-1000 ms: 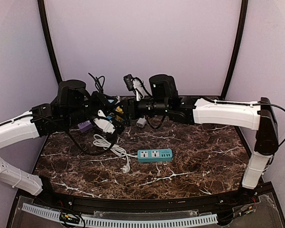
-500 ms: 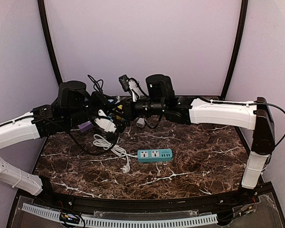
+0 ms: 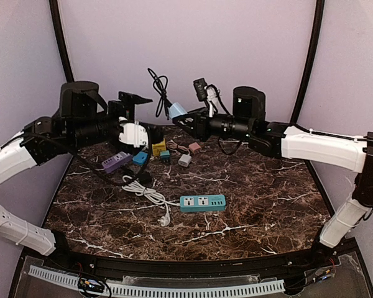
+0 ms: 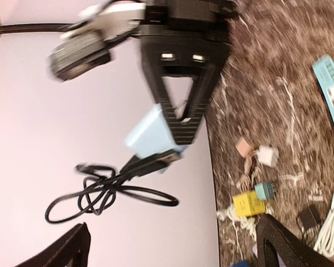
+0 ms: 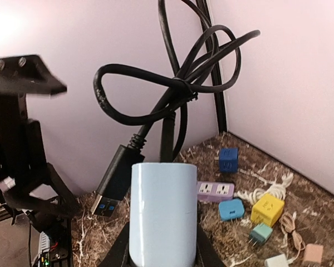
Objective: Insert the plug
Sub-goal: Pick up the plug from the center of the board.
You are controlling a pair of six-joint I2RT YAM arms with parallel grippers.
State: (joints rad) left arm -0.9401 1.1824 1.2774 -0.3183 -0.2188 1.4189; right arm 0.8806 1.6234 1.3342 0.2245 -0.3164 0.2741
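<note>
My right gripper is shut on a light blue adapter and holds it in the air above the back of the table. A knotted black cable sticks up from the adapter. Its USB plug dangles loose beside the adapter. My left gripper stands open a short way to the left, with nothing between its fingers. In the left wrist view the adapter and cable show in the right arm's jaws. A teal power strip lies mid-table.
A purple power strip, a blue cube, a blue adapter, a yellow cube and a teal plug sit near the back. A white coiled cable lies left of the teal strip.
The left gripper has opened and risen. The right gripper, shut on the light blue adapter, has risen and moved right, carrying the black cable with it.
</note>
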